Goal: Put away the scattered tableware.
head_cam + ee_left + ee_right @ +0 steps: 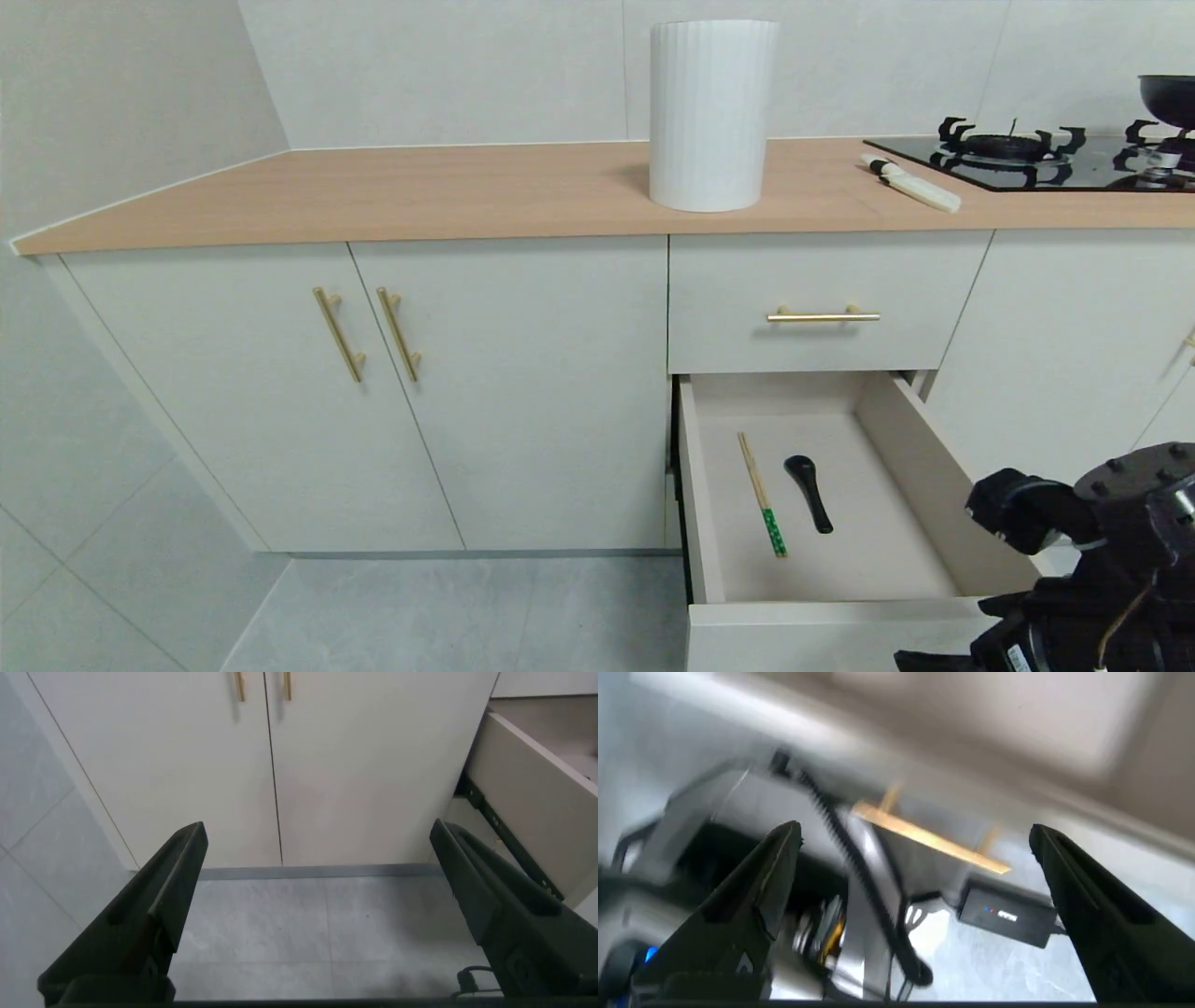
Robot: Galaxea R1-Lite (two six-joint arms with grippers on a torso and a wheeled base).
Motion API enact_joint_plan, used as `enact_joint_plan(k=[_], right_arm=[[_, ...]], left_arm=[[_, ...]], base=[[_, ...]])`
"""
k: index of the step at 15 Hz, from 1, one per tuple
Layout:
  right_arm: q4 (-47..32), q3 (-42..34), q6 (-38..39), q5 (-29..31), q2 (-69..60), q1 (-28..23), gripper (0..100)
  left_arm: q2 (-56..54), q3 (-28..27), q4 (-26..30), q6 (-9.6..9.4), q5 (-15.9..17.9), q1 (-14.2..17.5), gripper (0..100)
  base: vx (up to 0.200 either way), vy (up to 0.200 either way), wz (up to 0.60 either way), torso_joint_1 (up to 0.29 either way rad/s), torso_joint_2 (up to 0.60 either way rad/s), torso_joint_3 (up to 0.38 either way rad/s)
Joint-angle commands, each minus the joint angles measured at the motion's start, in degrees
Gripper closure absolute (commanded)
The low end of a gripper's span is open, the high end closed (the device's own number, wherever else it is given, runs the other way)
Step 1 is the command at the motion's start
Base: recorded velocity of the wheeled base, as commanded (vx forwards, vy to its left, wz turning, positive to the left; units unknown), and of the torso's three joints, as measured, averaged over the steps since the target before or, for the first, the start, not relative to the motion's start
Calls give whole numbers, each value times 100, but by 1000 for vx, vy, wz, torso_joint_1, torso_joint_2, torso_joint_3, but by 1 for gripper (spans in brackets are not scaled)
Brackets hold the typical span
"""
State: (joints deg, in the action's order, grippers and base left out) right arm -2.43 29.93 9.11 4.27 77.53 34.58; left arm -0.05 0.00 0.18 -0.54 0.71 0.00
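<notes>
The lower drawer (702,485) stands pulled out under the counter. Inside it lie a pair of wooden chopsticks (762,495) with green ends and a black spoon (808,493), side by side. A white knife-like utensil (910,183) with a dark band rests on the wooden countertop (420,191) beside the stove. My right arm (1102,541) is low, by the drawer's right front corner. The right gripper (915,835) is open and holds nothing, with a gold bar handle (929,838) beyond it. My left gripper (318,840) is open and holds nothing, low over the floor and facing the cabinet doors (271,765).
A tall white ribbed canister (711,114) stands on the counter above the drawers. A black gas hob (1027,159) with a dark pan (1169,95) is at the far right. The upper drawer (822,303) is closed. The open drawer's side (523,784) juts out near the left gripper.
</notes>
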Motion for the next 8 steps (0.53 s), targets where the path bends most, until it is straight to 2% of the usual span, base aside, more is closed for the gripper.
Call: enact_joint_plan(k=[1, 6, 8], right_arm=[[-12, -303, -76, 22, 218, 479, 0], [40, -347, -216, 74, 957, 532, 0], [93, -207, -5, 347, 1220, 435, 0]], left_arm=[[5, 0, -1, 1, 0, 0, 0], [5, 0, -1, 1, 0, -9, 0], [5, 0, -1, 1, 0, 0, 0]], base=[[0, 0, 0, 0, 0, 0], [0, 0, 0, 0, 0, 0], [0, 0, 0, 0, 0, 0]])
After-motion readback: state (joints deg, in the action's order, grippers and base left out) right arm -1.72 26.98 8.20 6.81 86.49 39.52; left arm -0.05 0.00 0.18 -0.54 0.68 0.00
